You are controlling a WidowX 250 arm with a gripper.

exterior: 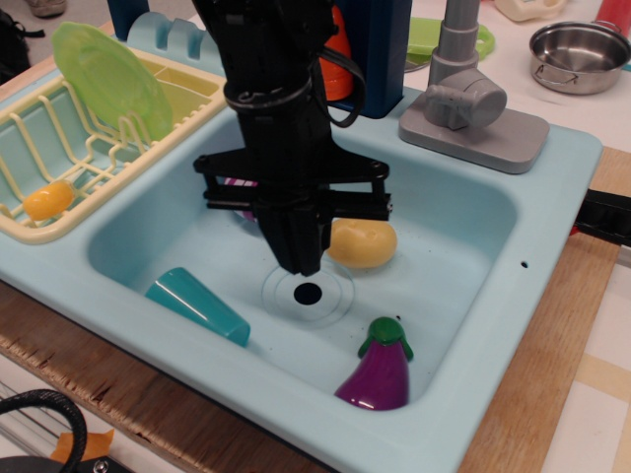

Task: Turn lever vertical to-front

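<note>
The grey toy faucet stands on the sink's back right corner, on its flat base. Its thick pipe rises upright. The round drum hub sits low beside the pipe, and the slim lever sticks out of it to the left, lying low rather than upright. My black gripper hangs point-down over the middle of the basin, just above the drain, far from the faucet. Its fingers meet at the tip and hold nothing.
In the light blue sink lie a yellow potato, a purple eggplant and a teal cup. The striped onion is almost hidden behind my arm. A yellow dish rack with a green plate stands left; a steel pot stands back right.
</note>
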